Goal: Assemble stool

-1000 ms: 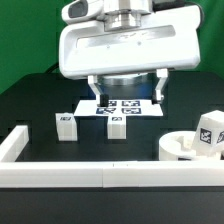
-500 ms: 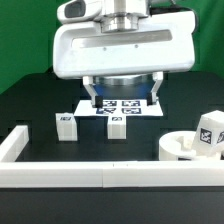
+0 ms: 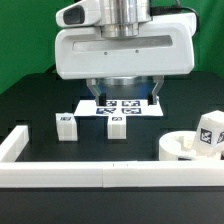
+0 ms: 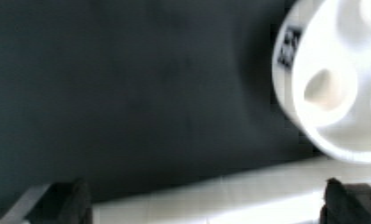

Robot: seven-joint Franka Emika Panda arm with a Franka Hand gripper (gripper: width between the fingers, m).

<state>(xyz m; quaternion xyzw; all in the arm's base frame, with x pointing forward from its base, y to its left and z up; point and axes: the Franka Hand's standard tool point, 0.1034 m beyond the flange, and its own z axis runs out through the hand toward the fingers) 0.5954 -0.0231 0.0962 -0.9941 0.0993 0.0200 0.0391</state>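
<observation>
wide open and empty, the claw [image 3: 126, 97] dips slightly over the white border wall; two stool legs [image 3: 67, 125] beside the marker board still await pickup.

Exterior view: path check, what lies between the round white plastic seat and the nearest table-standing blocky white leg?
Bare black table separates seat and leg; exterior view shows it.

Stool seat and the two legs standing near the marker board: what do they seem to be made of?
Seat: probably white plastic, matte; smooth rounded rim, no grain. Legs: likely the same matte white plastic, blocky with sharp edges; their black-and-white tags may be stickers or print, too small to tell.
</observation>
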